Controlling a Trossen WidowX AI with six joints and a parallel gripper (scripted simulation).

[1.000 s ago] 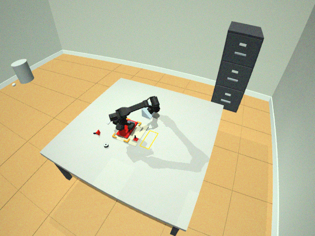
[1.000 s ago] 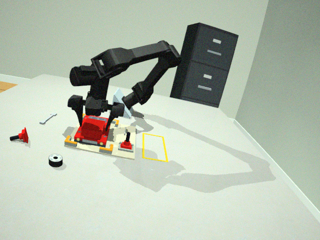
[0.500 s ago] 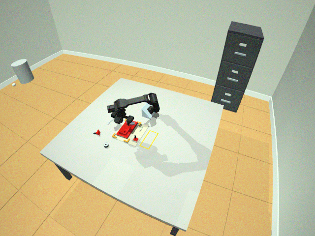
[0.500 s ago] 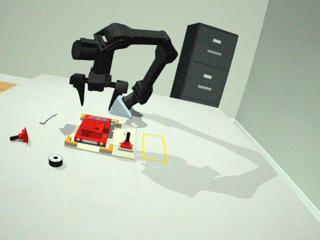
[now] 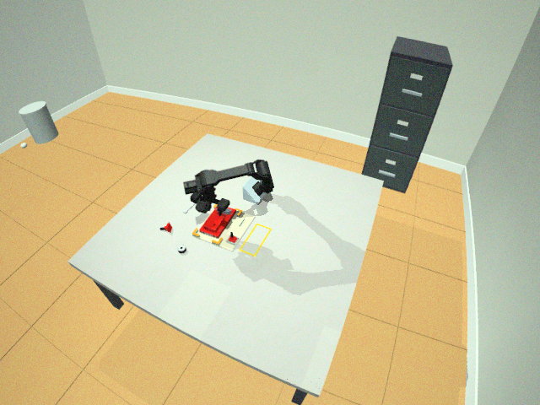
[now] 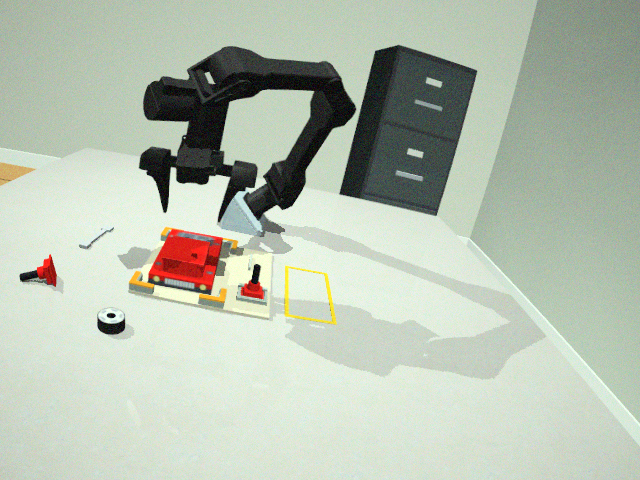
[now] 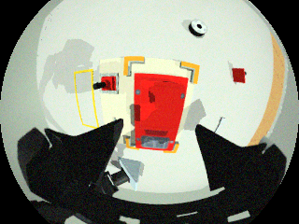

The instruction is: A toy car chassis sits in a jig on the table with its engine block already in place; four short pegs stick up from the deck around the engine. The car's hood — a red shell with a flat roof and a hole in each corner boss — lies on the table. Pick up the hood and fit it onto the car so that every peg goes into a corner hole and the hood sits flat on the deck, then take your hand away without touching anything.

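The red hood (image 5: 216, 224) (image 6: 180, 248) (image 7: 163, 105) sits on the car in the jig (image 5: 235, 225) (image 6: 235, 273) (image 7: 117, 105), roof up, and looks level and lined up with the chassis. Small grey spots show at its corners in the wrist view; whether every peg is fully through its hole is too small to tell. The chassis front (image 6: 179, 283) shows below the hood. The engine is hidden. My gripper (image 5: 212, 210) (image 6: 192, 215) (image 7: 161, 125) is wide open and empty, above the rear end of the car, with its fingertips apart from the hood.
A red piece with a black stem (image 6: 253, 290) stands on the jig's side. A similar piece (image 6: 46, 271), a wheel (image 6: 111, 321) and a wrench (image 6: 96, 237) lie around the jig. A yellow outline (image 6: 285, 294) is beside it. A pale blue wedge (image 6: 237, 214) stands behind, near the arm.
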